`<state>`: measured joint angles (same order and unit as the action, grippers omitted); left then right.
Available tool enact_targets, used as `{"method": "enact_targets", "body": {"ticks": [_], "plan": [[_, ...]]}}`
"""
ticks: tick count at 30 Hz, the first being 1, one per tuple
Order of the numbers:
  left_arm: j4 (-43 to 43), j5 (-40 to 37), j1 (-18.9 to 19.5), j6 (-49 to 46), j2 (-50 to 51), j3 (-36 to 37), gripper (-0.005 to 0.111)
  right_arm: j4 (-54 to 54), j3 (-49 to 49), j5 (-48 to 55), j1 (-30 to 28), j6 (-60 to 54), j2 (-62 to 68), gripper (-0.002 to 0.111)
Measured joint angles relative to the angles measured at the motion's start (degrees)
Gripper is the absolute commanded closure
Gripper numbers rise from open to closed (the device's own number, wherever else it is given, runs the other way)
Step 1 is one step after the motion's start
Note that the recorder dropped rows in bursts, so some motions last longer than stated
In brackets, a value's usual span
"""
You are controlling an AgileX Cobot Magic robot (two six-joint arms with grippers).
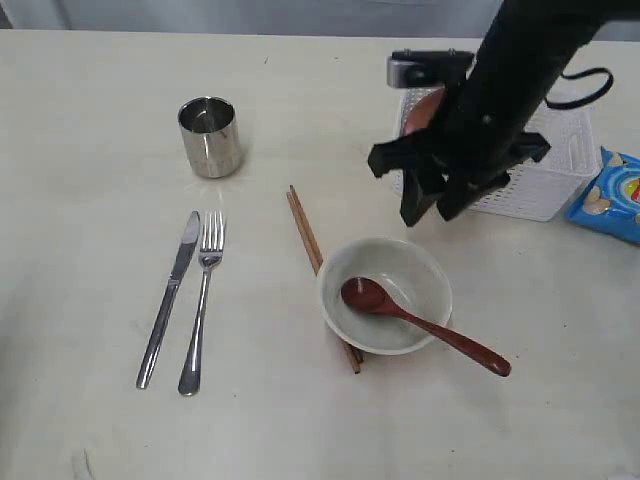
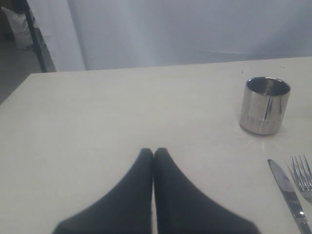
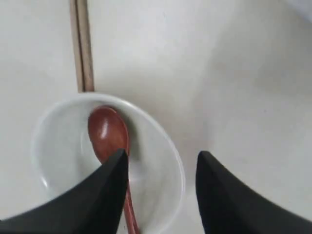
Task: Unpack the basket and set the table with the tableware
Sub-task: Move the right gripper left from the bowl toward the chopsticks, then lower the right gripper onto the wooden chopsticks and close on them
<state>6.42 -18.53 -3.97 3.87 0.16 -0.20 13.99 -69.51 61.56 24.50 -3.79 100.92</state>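
Overhead, the right end effector (image 1: 432, 211), released and empty, hovers between the bowl (image 1: 425, 268) and the basket (image 1: 545, 185) at the desk's (image 1: 90, 260) far right edge. The left end effector (image 2: 153, 154) is clenched on nothing. Next, probably, a reach down for the chopsticks beside the bowl.

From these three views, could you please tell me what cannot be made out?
- Basket: exterior view, the right arm covers its inside, so the contents are unclear.
- Chopsticks: exterior view, partly hidden under the bowl.
- Blue bag: exterior view, cut off by the frame edge.
- Spoon: right wrist view, handle cut off by the edge beside the left claw.
- Fork: left wrist view, cut off by the edge.
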Motion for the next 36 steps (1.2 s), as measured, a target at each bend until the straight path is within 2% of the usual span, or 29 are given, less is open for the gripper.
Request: {"method": "enact_targets", "body": {"ticks": [3, 8, 14, 23, 36], "plan": [[0.00, 0.00, 0.00, 0.00, 0.00, 0.00, 0.107, -0.22, -4.47, -0.07, 2.01, 0.33, 0.00, 0.065], [0.00, 0.00, 0.00, 0.00, 0.00, 0.00, 0.107, -3.48, -8.94, -3.03, 10.37, 4.14, 0.65, 0.065], [0.00, 0.00, 0.00, 0.00, 0.00, 0.00, 0.107, -9.83, -18.30, 0.06, 17.75, 10.08, 9.49, 0.065], [0.00, 0.00, 0.00, 0.00, 0.00, 0.00, 0.107, -11.29, -30.12, 2.00, 18.48, 11.50, 24.86, 0.065], [0.00, 0.00, 0.00, 0.00, 0.00, 0.00, 0.107, -13.40, -31.95, 2.99, 18.48, 11.50, 31.02, 0.065]]}}
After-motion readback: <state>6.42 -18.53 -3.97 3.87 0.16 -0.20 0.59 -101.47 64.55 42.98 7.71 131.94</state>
